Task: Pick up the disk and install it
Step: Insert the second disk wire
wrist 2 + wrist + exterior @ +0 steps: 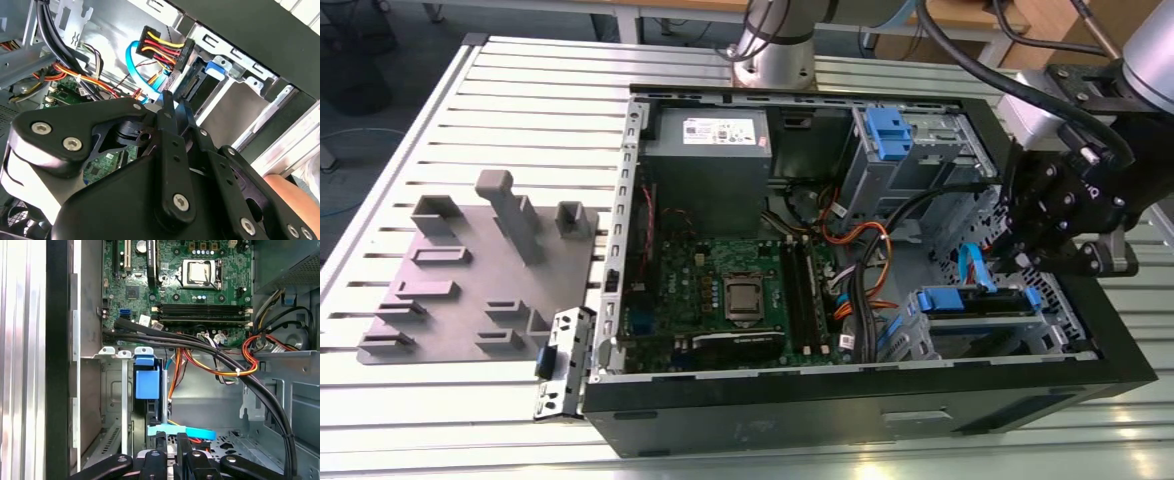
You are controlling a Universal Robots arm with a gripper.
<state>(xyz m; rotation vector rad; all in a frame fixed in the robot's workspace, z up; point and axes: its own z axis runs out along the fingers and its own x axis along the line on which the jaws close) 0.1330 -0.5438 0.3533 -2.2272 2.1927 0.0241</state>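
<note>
The disk [970,303] sits in the metal drive cage at the front corner of the open computer case, on the exterior view's right, with its blue side rails showing. In the first wrist view the disk [148,382] stands edge-on in the cage with a blue rail facing me. My gripper [1018,258] hangs just above and behind the cage. Its black fingers [161,441] stand close together with nothing between them. In the second wrist view the fingertips [169,104] are close to the disk [199,82] and its power plug [167,47], apart from both.
A light blue data cable [182,431] crosses just in front of the fingers. Thick black cables [210,352] and orange-red wires run over the bay. The motherboard [734,285], power supply [710,150] and an upper blue-latched cage [887,135] fill the case. A grey fixture plate [467,270] lies outside.
</note>
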